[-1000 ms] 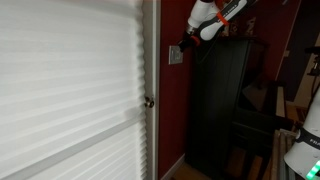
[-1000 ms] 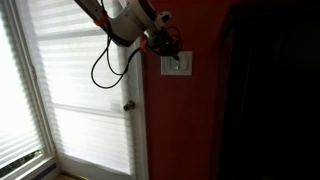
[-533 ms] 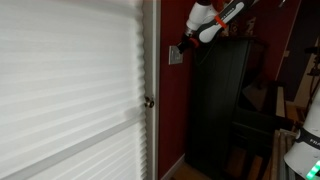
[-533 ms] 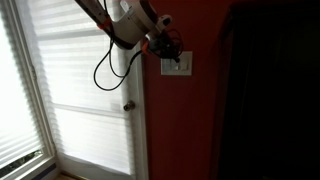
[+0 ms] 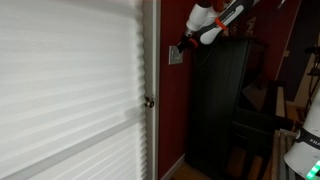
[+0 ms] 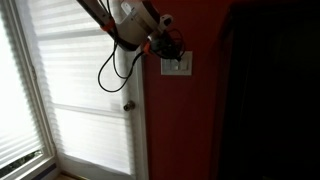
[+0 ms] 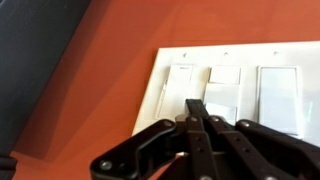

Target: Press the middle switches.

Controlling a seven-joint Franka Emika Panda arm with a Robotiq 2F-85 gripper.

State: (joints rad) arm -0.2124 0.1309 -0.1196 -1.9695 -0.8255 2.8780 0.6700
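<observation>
A pale switch plate (image 7: 230,90) sits on a red wall, with three rocker switches side by side; the middle switch (image 7: 224,88) is straight ahead of my fingertips. My gripper (image 7: 197,106) is shut with its black fingers pressed together, the tips at or just off the plate's upper middle. In both exterior views the plate (image 5: 176,55) (image 6: 178,66) hangs beside the door frame, and the gripper (image 5: 183,46) (image 6: 170,48) is right at its upper edge.
A white door with blinds (image 5: 70,90) and a round metal knob (image 5: 149,101) (image 6: 128,105) stands next to the plate. A tall black piano (image 5: 225,100) stands close to the arm's side. A black cable (image 6: 108,68) loops below the arm.
The arm has shifted slightly toward the plate; the cable loop has swung a little. The gripper stays shut.
</observation>
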